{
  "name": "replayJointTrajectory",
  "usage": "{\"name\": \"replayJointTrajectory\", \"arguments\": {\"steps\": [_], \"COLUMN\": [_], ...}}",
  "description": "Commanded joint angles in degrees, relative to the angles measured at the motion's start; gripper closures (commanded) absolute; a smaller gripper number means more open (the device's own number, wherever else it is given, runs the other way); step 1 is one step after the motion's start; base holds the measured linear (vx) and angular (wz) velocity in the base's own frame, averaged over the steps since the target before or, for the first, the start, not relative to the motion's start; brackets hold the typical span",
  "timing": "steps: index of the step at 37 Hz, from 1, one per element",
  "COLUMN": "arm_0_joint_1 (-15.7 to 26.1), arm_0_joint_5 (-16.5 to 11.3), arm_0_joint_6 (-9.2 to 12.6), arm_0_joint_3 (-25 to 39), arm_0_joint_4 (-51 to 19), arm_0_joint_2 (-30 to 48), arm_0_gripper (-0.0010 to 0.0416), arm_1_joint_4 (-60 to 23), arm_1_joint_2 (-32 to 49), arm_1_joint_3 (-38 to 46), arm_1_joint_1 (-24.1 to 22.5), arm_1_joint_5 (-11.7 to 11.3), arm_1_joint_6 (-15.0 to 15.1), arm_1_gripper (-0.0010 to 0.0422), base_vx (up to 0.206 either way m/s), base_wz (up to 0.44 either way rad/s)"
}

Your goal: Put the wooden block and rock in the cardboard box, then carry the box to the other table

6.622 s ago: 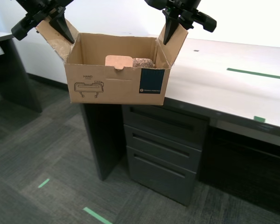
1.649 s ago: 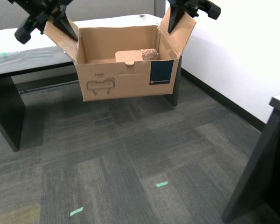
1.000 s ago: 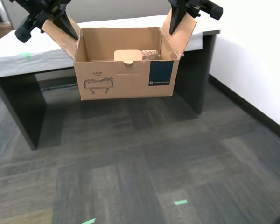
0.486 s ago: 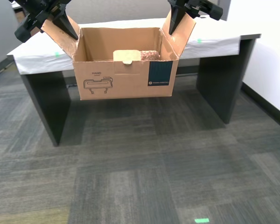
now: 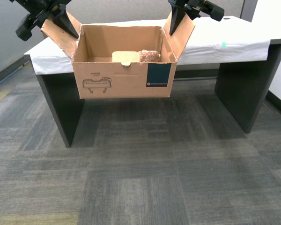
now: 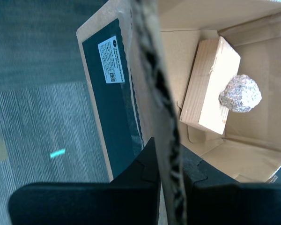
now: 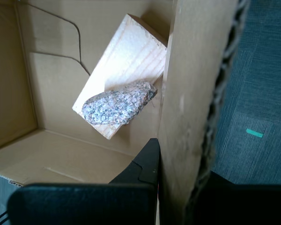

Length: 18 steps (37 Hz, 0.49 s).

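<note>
While the box (image 5: 124, 79) hangs in the air, clear of the carpet (image 5: 140, 178), its contents and carriers are as follows.

Box: brown cardboard, top open, both side flaps raised and angled outward. The front carries a black line drawing and a dark blue label (image 5: 158, 75). It sits in front of the desk's near edge, not resting on it.

Block (image 6: 210, 86): pale wood, lying flat on the box floor. In the exterior view only its end shows behind the front tab.

Rock (image 7: 118, 103): mottled grey, lying on top of the block, across one end.

My first gripper (image 7: 180, 164): closed tight on one side flap (image 7: 196, 93), one finger inside and one outside. The rock and block lie below it, just inside the base of that flap.

My second gripper (image 6: 166, 159): pinched shut on the other flap (image 6: 152, 70), whose outer wall bears a dark label panel. The block lies just inside that wall, the rock on the block's far side.

Exterior view: one black arm at each flap.

Desk (image 5: 234, 44): draped in white cloth, behind the box, a green tape mark (image 5: 223, 45) toward the exterior view's right.
</note>
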Motion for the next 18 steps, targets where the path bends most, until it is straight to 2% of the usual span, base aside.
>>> {"name": "replayJointTrajectory", "arguments": {"steps": [1, 3, 5, 7, 18], "arm_0_joint_1": [-0.1, -0.1, -0.2, -0.4, -2.6], "arm_0_joint_5": [3.5, 4.8, 4.9, 4.9, 5.4], "arm_0_joint_6": [0.9, 1.0, 1.6, 2.4, 2.4], "arm_0_joint_3": [0.1, 0.1, 0.1, 0.1, 0.1], "arm_0_joint_4": [-0.1, -0.1, -0.1, 0.0, 1.0], "arm_0_joint_2": [-0.1, -0.1, -0.1, -0.1, -0.1], "arm_0_gripper": [0.0407, 0.0407, 0.0406, 0.0407, 0.0406], "arm_1_joint_4": [2.3, 3.2, 3.5, 3.6, 3.1], "arm_1_joint_2": [0.0, 0.0, 0.0, 0.0, 7.6], "arm_1_joint_3": [0.1, 0.1, 0.4, 0.8, 7.0], "arm_1_joint_1": [0.0, 0.0, 0.0, 0.0, -1.2], "arm_1_joint_5": [2.3, 3.5, 4.2, 4.2, 4.2], "arm_1_joint_6": [0.3, 0.2, 0.1, 0.1, -0.2], "arm_1_gripper": [0.0413, 0.0413, 0.0413, 0.0413, 0.0413], "base_vx": [0.105, 0.099, 0.093, 0.087, 0.063], "base_wz": [0.011, 0.007, 0.001, -0.005, -0.014]}}
